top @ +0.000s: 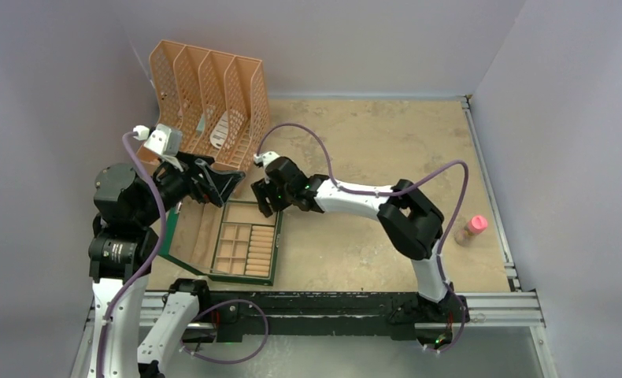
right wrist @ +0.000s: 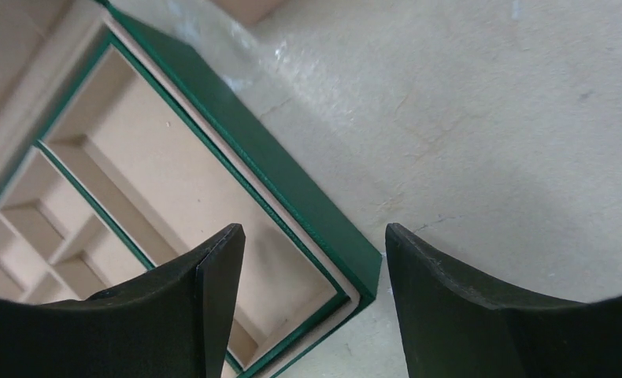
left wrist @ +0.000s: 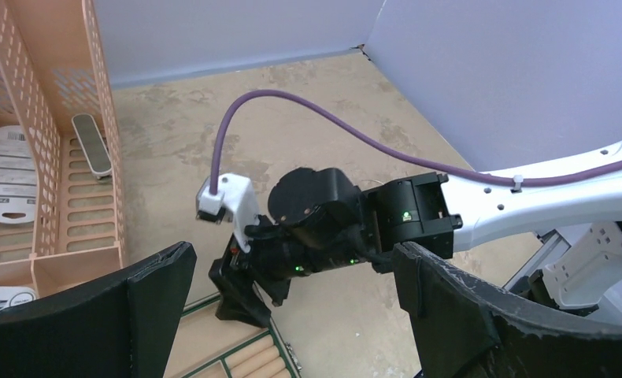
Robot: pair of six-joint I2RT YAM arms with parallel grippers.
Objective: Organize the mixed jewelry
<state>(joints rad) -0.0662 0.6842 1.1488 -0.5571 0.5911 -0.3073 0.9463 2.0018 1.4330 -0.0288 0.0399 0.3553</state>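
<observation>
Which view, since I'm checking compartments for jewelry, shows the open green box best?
Top external: nearly the whole open green box with its beige dividers. Right wrist shows only part of it, up close; left wrist a sliver at its bottom edge.

You have the open box (top: 233, 234) on the worktop (top: 371, 142) at the near left, with its lid (top: 188, 236) folded out to the left of the compartment tray. Behind the box, toward the far left corner, stands the rack (top: 205, 94), with a flat packet (left wrist: 9, 177) lying in one of its slots. The left tool (top: 227, 189) hangs over the box's far left edge, between box and rack. The right tool (top: 262, 203) is just to its right, above the box's far right corner. The bottle (top: 472, 229) stands alone well to the right, near the worktop's right edge.
</observation>
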